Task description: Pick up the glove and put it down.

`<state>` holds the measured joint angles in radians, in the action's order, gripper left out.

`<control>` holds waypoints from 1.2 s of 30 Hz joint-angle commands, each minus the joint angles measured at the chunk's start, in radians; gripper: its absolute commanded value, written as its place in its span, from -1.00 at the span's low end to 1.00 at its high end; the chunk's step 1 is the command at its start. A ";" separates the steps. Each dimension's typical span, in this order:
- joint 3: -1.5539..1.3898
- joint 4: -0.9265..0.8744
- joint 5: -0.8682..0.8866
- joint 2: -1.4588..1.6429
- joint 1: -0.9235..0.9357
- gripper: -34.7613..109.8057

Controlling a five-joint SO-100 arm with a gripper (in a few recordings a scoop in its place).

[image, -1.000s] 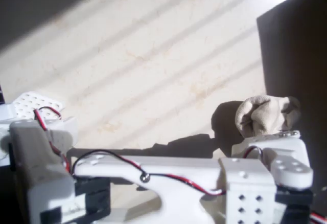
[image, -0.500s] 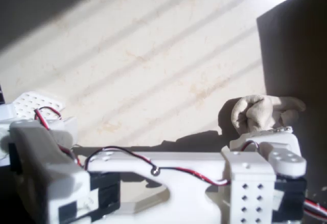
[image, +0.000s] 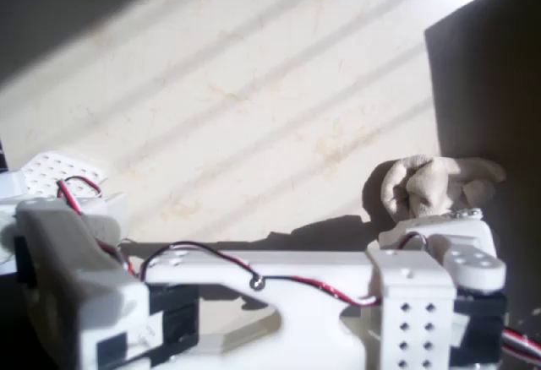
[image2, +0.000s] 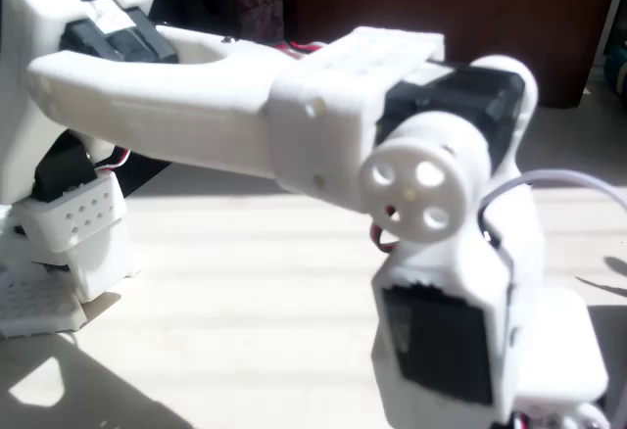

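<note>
**Glove bunched up right past the arm's wrist**

Overhead view: the white arm [image: 279, 290] runs across the near edge, red and black wires [image: 211, 260] trailing along it. Just beyond its wrist end sits the glove [image: 427, 186], cream, crumpled, touching the wrist housing, on the sunlit bench [image: 254, 108]. Further past the glove is a dark panel [image: 490, 66]. The tool's tips are hidden under the wrist, so I can't tell how wide it stands or whether it grips the glove
</note>
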<state>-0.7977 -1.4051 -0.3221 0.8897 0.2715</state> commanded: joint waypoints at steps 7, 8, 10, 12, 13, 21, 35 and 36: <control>0.009 -0.040 -0.014 0.123 -0.002 -0.10; 0.006 -0.040 -0.012 0.143 -0.003 -0.10; 0.005 -0.041 -0.005 0.190 -0.005 -0.10; 0.005 -0.041 0.000 0.242 -0.008 -0.10; 0.005 -0.041 0.000 0.272 -0.020 -0.10; 0.005 -0.041 0.003 0.400 -0.196 -0.10; 0.015 -0.025 0.179 0.236 -0.414 -0.10; 0.015 -0.025 0.176 0.218 -0.413 -0.10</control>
<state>-0.7992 -1.4419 -0.1519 1.1244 -0.1319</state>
